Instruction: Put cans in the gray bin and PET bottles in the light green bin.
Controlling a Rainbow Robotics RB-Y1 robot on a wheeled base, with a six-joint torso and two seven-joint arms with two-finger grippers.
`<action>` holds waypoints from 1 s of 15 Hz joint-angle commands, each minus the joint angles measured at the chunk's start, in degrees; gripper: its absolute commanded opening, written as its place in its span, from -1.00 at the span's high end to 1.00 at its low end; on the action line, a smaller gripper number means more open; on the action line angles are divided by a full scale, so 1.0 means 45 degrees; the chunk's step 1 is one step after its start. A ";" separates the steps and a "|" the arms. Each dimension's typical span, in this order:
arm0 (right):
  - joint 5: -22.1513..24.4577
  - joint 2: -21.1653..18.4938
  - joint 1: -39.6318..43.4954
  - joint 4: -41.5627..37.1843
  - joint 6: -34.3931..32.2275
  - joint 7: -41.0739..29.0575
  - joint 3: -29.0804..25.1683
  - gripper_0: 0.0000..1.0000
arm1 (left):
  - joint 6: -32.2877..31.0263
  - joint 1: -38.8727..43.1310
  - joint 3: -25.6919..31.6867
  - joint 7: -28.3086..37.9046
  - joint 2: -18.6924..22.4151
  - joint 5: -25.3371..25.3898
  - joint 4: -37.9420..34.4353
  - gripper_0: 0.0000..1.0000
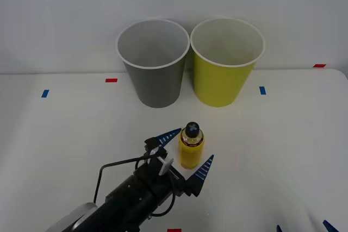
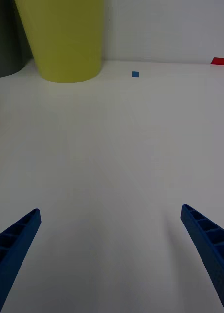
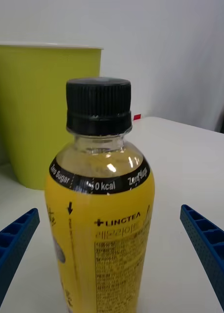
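Seeming hollow: gray bin [image 1: 154, 63], light green bin [image 1: 225, 61].

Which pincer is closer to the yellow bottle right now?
Left. The left pincer is open around the yellow bottle; the right pincer sits open at the table's near right edge.

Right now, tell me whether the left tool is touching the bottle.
Apart. In the left wrist view the bottle stands between the left tool's open fingers, with bare table visible on both sides.

The PET bottle [image 1: 191, 146] stands before 2 bins, gray bin [image 1: 155, 63] left of light green bin [image 1: 225, 63].
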 commanded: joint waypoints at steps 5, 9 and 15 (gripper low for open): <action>0.0000 0.0000 0.0000 0.0000 0.0000 0.0000 0.0000 -1.00 | 0.0985 -0.0853 0.0070 -0.0148 -0.0328 -0.0095 0.0351 -1.00; 0.0000 0.0000 0.0000 0.0000 0.0000 0.0000 0.0000 -1.00 | 0.0985 -0.1224 0.0090 -0.0128 -0.0348 -0.0056 0.0526 -0.88; 0.0000 0.0000 0.0000 0.0000 0.0000 0.0000 0.0000 -1.00 | 0.0985 -0.1224 0.0070 -0.0148 -0.0348 -0.0154 0.0526 1.00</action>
